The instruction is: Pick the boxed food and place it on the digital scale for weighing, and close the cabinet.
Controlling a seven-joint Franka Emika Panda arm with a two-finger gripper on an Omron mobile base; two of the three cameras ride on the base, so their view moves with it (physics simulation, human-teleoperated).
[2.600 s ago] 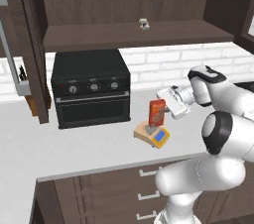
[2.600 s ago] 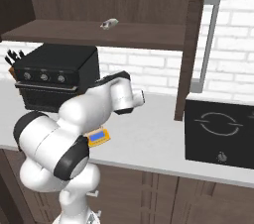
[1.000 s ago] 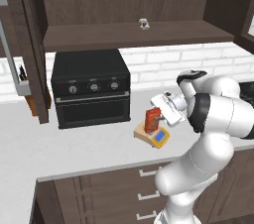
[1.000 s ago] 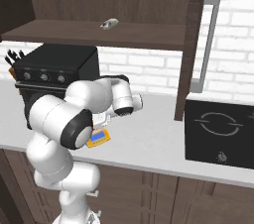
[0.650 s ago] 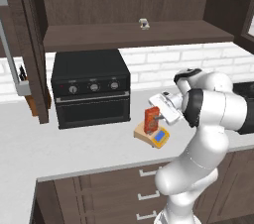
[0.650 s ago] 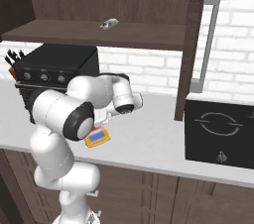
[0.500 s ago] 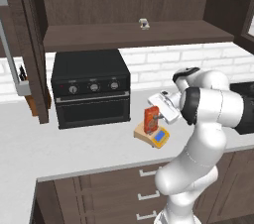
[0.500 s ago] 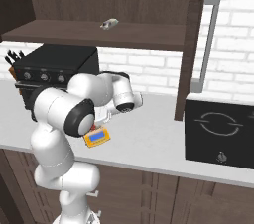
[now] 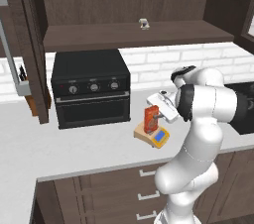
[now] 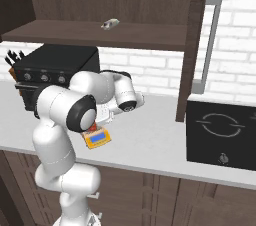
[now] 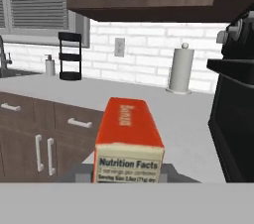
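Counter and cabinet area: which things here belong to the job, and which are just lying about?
Job: carton, standing on the scale; cabinet, door open; claw.

Lying about: toaster oven, small shelf object, paper towel roll, black rack.

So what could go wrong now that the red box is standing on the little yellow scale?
The boxed food is tall and narrow and stands upright on the small digital scale. The hand is right against it, so pulling away carelessly might tip it over. It seems to stand near the scale's middle, but a hard nudge could still slide it off onto the counter. And the cabinet door hangs open, so that job could get forgotten.
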